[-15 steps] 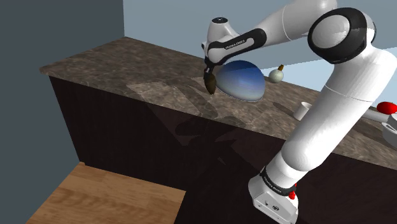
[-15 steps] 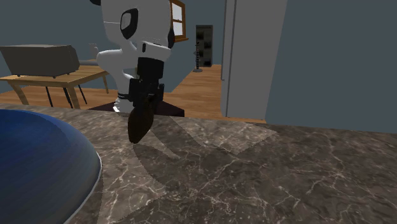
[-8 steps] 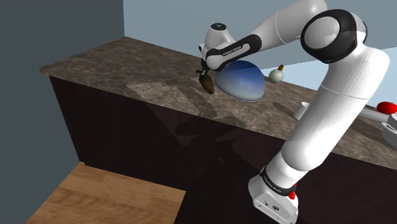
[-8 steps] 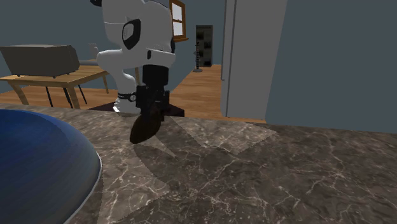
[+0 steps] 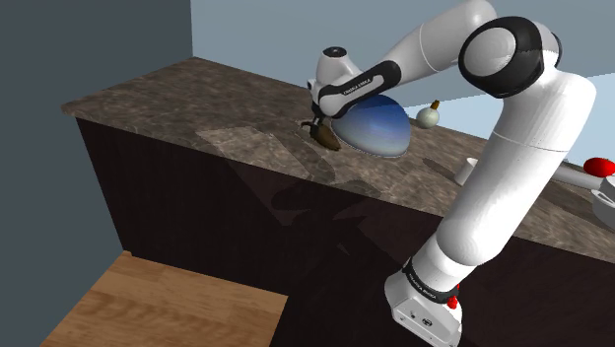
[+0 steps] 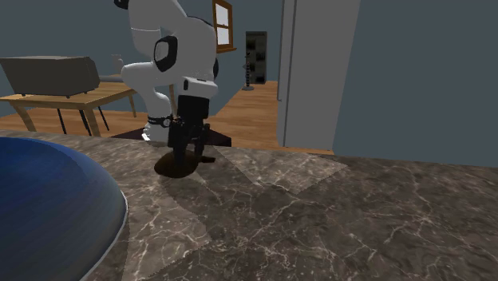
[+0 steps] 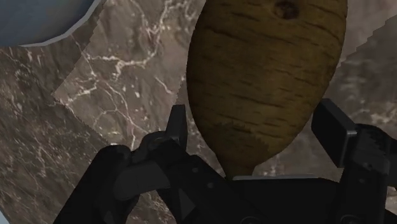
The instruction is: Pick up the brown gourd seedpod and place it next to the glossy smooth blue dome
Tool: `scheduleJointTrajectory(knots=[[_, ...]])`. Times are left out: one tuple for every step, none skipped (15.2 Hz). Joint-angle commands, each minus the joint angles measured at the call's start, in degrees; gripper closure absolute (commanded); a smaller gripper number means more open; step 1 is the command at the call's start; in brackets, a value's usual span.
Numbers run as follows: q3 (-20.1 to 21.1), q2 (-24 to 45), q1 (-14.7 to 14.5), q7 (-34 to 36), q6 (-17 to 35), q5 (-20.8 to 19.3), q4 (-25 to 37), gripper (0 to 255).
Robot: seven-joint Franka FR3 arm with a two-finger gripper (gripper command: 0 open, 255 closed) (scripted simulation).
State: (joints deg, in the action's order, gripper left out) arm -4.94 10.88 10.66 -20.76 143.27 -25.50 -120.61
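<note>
A brown gourd seedpod (image 5: pixel 325 135) lies on its side on the dark marble-patterned counter (image 5: pixel 177 94), just to the shoulder view's left of the blue dome (image 5: pixel 379 123) and close to its rim. From the wrist, the seedpod (image 7: pixel 267 83) is a fat, pear-shaped body, ochre-brown with darker cross-grain streaks and a small dark pit at its broad far end. It tapers toward the end effector (image 7: pixel 257 124).

The black fingers are spread, one on each side of the pod's narrow end. In the second exterior view the end effector (image 6: pixel 188 148) hangs straight down just above the pod (image 6: pixel 177 164), which looks like a low, dark lump on the stone.

The dome (image 6: pixel 48 207) is smooth and glossy, deep blue with a paler rim (a slice of that rim (image 7: pixel 44 19) also shows from the wrist). The counter (image 6: pixel 319 215) is brown-grey with fine white veins.

Farther right in the shoulder view, a small, pale, round-bellied flask (image 5: pixel 427 115) with a brown neck stands behind the dome. A white cup (image 5: pixel 469 170) sits partly hidden by the arm; its contents cannot be made out. Plank flooring (image 5: pixel 168 306) shows below the counter's dark front.
</note>
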Motion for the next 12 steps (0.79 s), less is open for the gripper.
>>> scheduleJointTrajectory(knots=[[-0.15,-0.16,0.01,0.01,-1.84,-0.05,-0.46,255],[-0.15,-0.16,0.01,0.01,-1.84,-0.06,-0.46,255],[-0.18,-0.13,0.04,-0.01,-1.74,-0.08,-0.52,0],[-0.19,-0.1,0.06,-0.02,-1.71,-0.08,-0.51,0],[-0.19,-0.1,0.05,0.0,-1.71,-0.09,-0.52,0],[-0.19,-0.11,0.06,0.0,-1.69,-0.1,-0.55,0],[-0.19,-0.12,0.06,0.0,-1.69,-0.1,-0.56,0],[-0.15,-0.16,0.01,0.01,-1.84,-0.05,-0.46,0],[0.13,-1.65,-0.25,-0.26,-3.38,0.36,-0.49,0],[0.41,-3.09,-0.51,-0.53,-4.94,0.77,-0.43,0],[0.69,-4.47,-0.78,-0.78,-6.53,1.17,-0.3,0],[0.9,-5.52,-0.99,-0.98,-7.8,1.49,-0.14,0]])
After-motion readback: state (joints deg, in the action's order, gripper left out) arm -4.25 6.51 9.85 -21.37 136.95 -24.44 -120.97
